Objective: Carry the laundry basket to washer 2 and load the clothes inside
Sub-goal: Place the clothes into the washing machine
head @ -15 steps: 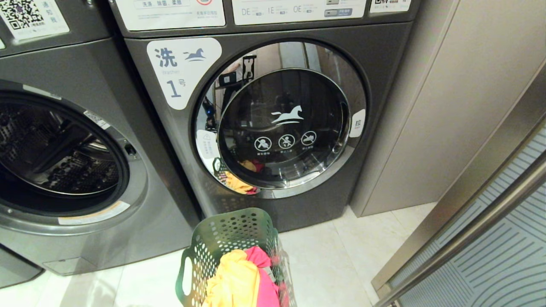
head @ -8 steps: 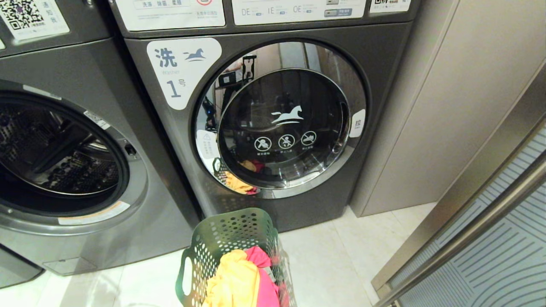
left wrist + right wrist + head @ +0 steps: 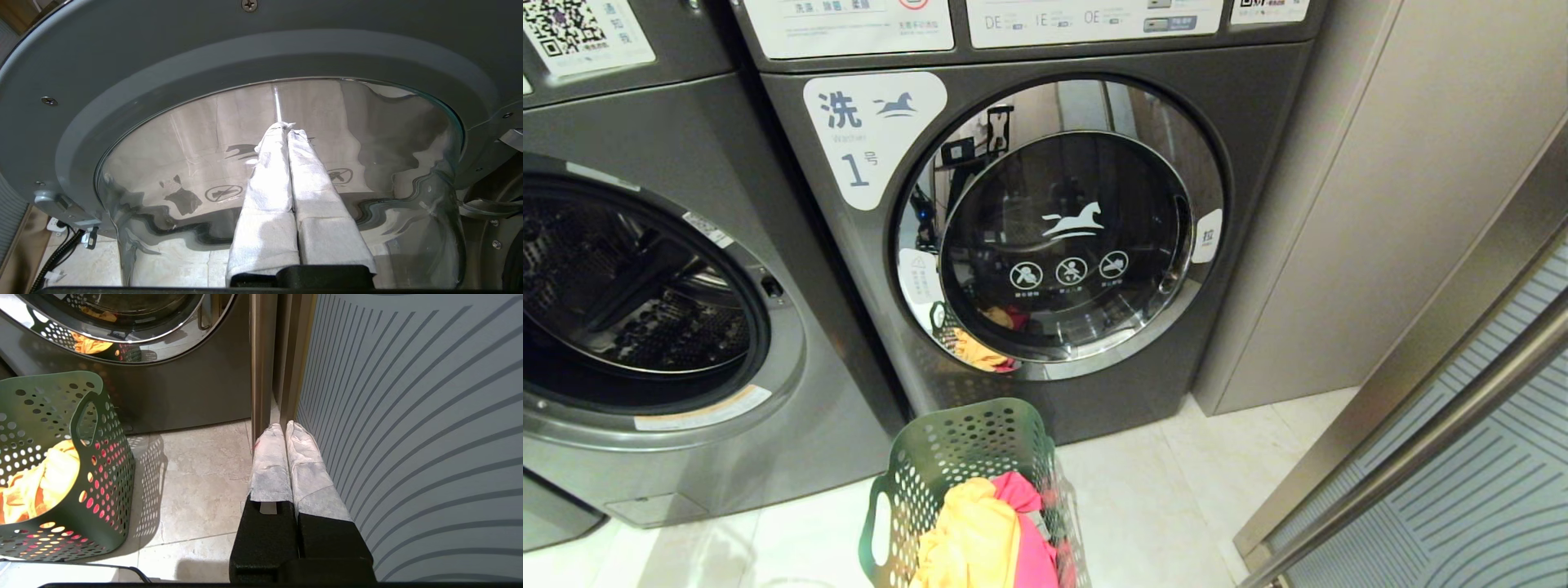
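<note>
Pale floor tiles [image 3: 1143, 506] are carrying the laundry basket [image 3: 947, 457] at six o'clock before washer 1 [image 3: 1029, 229], the clothes [image 3: 980, 539] waiting unloaded while washer 2 [image 3: 645, 286] is gaping at nine o'clock, its door [image 3: 122, 102] facing the closed, empty left gripper [image 3: 286, 128]; right gripper [image 3: 284, 426] is idling closed.

A: What do the left gripper [image 3: 287, 130] fingers look like?
B: Long, tapering, wrapped in crinkled white fabric, rising from a black block at the lower centre of the frame.
A: And the right gripper [image 3: 284, 426]?
B: Same white wrapping, creased, over chunky black textured bases; a small grey tab shows under one wrap's edge.
</note>
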Motion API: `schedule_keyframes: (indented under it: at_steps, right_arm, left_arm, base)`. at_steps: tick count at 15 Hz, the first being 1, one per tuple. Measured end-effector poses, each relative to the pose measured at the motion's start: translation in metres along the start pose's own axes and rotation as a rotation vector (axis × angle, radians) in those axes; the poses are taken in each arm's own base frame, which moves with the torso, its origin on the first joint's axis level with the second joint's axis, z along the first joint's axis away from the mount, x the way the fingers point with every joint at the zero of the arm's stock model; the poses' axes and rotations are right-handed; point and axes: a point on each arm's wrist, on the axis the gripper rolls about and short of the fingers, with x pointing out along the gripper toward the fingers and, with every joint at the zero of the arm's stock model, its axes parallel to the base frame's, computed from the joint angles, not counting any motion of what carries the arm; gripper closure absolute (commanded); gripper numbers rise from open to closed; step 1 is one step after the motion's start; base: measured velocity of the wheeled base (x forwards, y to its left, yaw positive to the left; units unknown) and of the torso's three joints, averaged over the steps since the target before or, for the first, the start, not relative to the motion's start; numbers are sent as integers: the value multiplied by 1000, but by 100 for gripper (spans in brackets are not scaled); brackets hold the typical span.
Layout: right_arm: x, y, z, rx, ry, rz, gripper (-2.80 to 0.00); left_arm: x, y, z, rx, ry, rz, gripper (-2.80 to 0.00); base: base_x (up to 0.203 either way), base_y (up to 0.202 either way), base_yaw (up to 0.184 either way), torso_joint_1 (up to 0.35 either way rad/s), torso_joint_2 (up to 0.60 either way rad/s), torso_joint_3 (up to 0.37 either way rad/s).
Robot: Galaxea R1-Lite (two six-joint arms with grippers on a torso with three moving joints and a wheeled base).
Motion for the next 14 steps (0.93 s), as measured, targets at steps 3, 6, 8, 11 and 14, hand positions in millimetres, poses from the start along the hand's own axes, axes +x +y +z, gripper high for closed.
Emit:
schedule_keyframes:
  at_steps: [3,6,8,11,14]
  right_arm:
    - [0,0,0,0,0,0,0]
    - [0,0,0,0,0,0,0]
    - [0,0,0,0,0,0,0]
    - [0,0,0,0,0,0,0]
    - [0,0,0,0,0,0,0]
  left_arm:
    - [1,0,-1,-1,9,-22,0]
    - [3,0,-1,-1,10,-26,0]
    - [3,2,1,-9,11,-51,0]
    - [8,15,7,-21,16,-77,0]
    - [20,30,12,-38,2,-41,0]
  base:
    - [0,0,0,0,0,0]
    - [0,0,0,0,0,0]
    - [0,0,0,0,0,0]
    - [0,0,0,0,0,0]
    - [0,0,0,0,0,0]
